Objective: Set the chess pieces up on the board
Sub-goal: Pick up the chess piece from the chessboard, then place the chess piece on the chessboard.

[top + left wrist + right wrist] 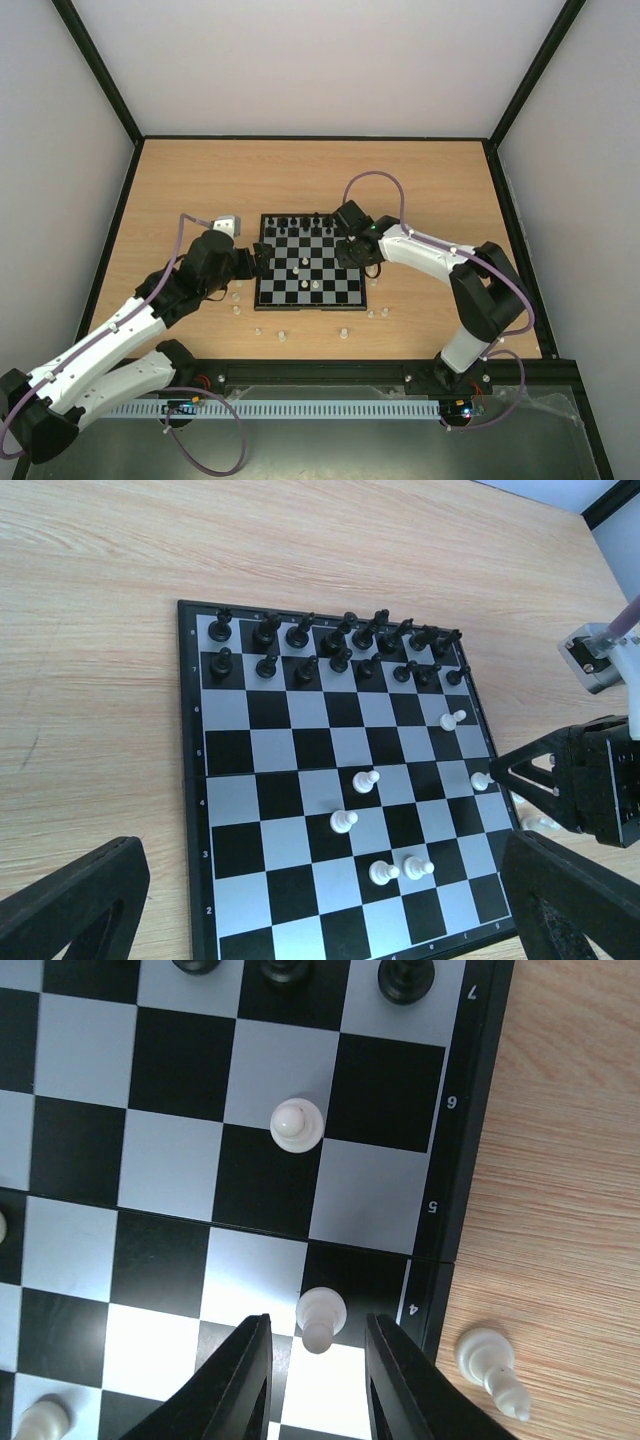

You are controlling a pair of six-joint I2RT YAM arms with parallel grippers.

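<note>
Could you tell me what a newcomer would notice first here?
The board sits mid-table, black pieces lining its two far rows and a few white pieces scattered across it. The right gripper is open around one white piece at the board's right edge, and loose white pieces lie on the table nearby.

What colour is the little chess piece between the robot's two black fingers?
White. The small plastic chess piece shows best in the right wrist view.
</note>
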